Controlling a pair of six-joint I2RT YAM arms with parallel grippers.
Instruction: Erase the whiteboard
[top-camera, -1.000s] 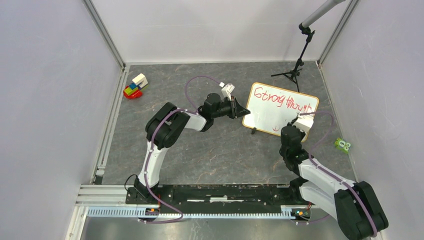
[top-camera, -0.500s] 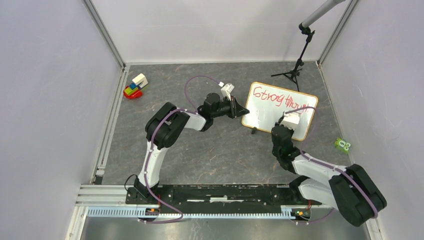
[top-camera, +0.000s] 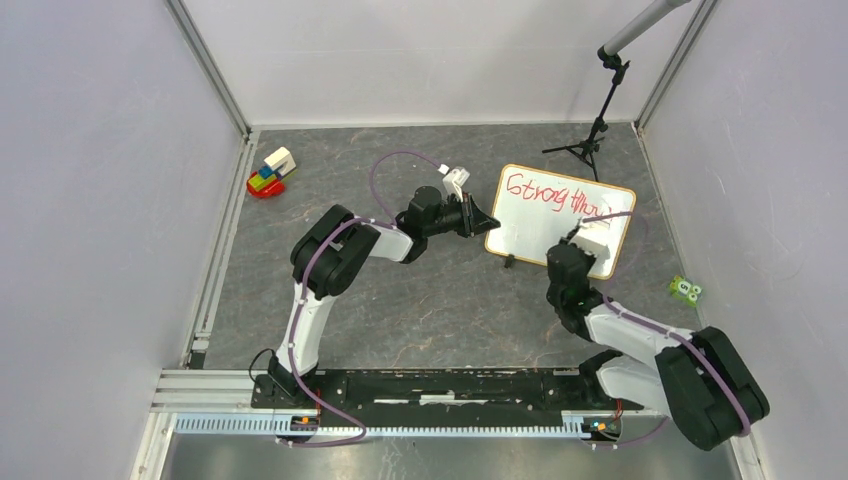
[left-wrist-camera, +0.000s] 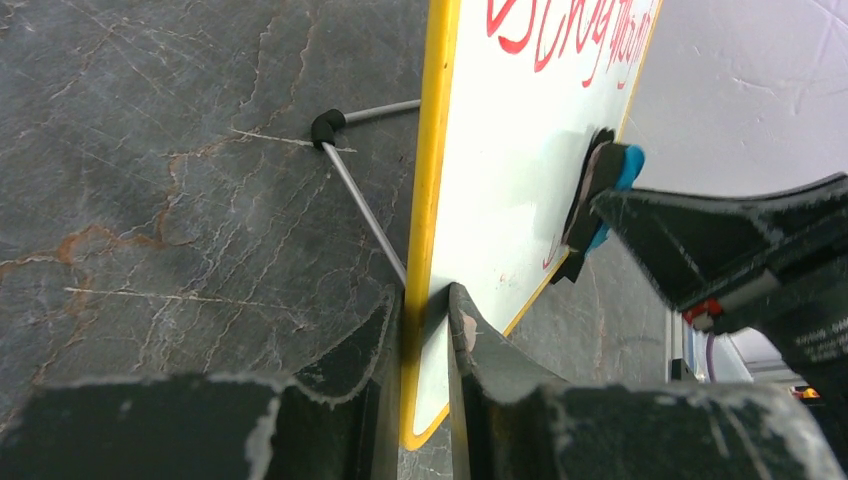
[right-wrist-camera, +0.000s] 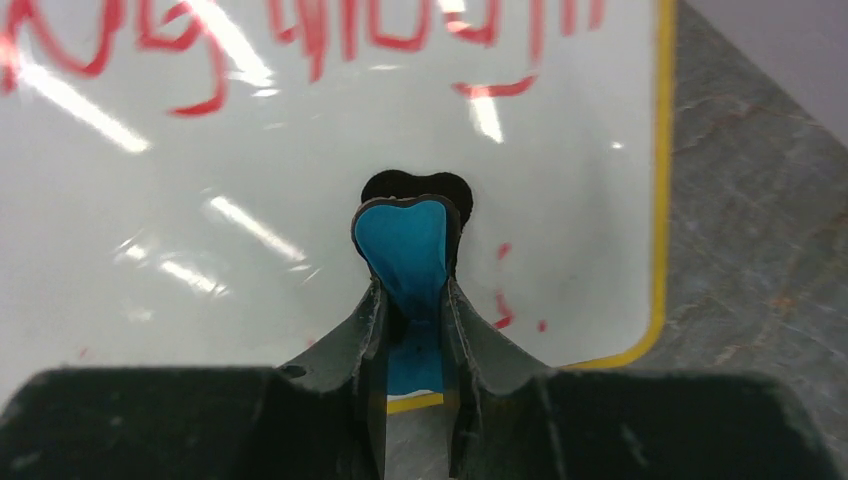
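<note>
The whiteboard (top-camera: 545, 210) stands propped on the floor, white with a yellowish frame and red writing along its top. My left gripper (top-camera: 487, 222) is shut on its left edge; in the left wrist view the fingers (left-wrist-camera: 425, 300) pinch the frame of the whiteboard (left-wrist-camera: 510, 150). My right gripper (top-camera: 592, 240) is shut on a blue eraser (right-wrist-camera: 408, 250), whose black felt presses against the whiteboard (right-wrist-camera: 250, 150) below the writing, near the lower right corner. The eraser (left-wrist-camera: 605, 185) also shows from the side in the left wrist view. A few red specks sit beside it.
A wire kickstand (left-wrist-camera: 355, 190) props the board from behind. A black tripod stand (top-camera: 590, 140) stands just behind the board. Toy blocks (top-camera: 270, 172) lie at the far left, a small green object (top-camera: 684, 290) at the right wall. Grey walls close in on three sides.
My right gripper has moved the eraser left across the board's right part. The right end of the red writing is still there. The left gripper has not moved.
</note>
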